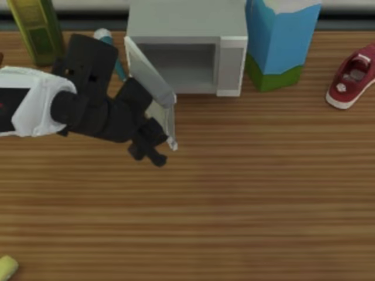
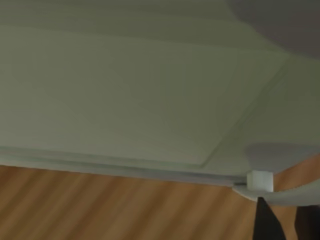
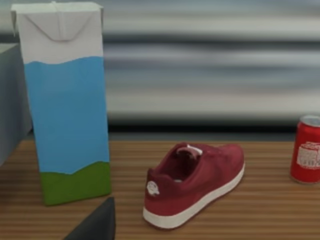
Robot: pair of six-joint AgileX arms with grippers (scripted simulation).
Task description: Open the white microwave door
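The white microwave door (image 1: 149, 73) stands swung out to the left of the microwave (image 1: 187, 23), and the grey cavity behind it is exposed. Its silver strip handle (image 1: 170, 126) runs along the free edge, nearest the table front. My left gripper (image 1: 159, 146) is at that edge, open near the handle. In the left wrist view the door panel (image 2: 125, 100) fills most of the picture; the handle (image 2: 285, 196) lies just past the two dark fingers (image 2: 265, 222). My right gripper (image 3: 97, 225) is outside the top view and shows only as a dark tip.
A tall blue, white and green carton (image 1: 278, 41) stands right of the microwave. A red shoe (image 1: 354, 76) lies at the far right, with a red can (image 3: 306, 150) beyond it. A green bottle (image 1: 38, 29) stands at the back left. A yellow object (image 1: 7, 268) sits at the front left corner.
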